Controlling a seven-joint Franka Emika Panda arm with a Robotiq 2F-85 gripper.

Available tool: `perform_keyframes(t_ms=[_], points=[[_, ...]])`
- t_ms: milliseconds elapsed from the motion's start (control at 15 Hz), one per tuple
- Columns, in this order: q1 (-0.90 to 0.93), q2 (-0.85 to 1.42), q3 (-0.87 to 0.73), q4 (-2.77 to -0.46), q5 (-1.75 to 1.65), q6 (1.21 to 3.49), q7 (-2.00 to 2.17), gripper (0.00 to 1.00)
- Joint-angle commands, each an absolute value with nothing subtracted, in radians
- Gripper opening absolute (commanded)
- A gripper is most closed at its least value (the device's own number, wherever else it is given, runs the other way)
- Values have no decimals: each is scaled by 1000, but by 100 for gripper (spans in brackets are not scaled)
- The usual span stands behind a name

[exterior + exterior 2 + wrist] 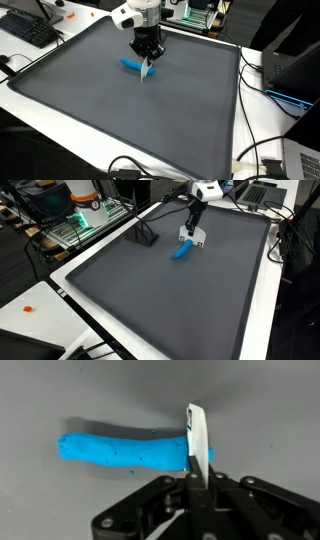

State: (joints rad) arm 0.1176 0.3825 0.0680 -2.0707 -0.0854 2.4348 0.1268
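Note:
My gripper [148, 52] hangs over the back middle of a dark grey mat [120, 120]. It is shut on a thin white blade-like tool [198, 438], held upright with its edge pointing down. A blue roll of dough [125, 448] lies flat on the mat. In the wrist view the tool's tip stands at the roll's right end, at or touching it. In both exterior views the blue roll [130, 65] [182, 250] lies with the white tool [147, 70] [197, 238] across it near one end, under the gripper [192, 222].
The mat [170, 300] has a raised rim on a white table. A black keyboard [30, 30] lies beyond one corner. A small black stand [146, 235] sits on the mat's edge. Cables [262, 150], a laptop [295, 70] and electronics [85, 220] ring the table.

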Motion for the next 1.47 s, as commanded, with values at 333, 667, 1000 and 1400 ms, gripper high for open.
perform_keyframes(t_ms=[333, 667, 1000, 1400], points=[[83, 343, 115, -2113, 105, 2319, 14, 1], [78, 323, 121, -2104, 157, 2294, -16, 1], [74, 292, 99, -2090, 129, 2303, -8, 1], [63, 280, 73, -2071, 95, 2313, -6, 1]])
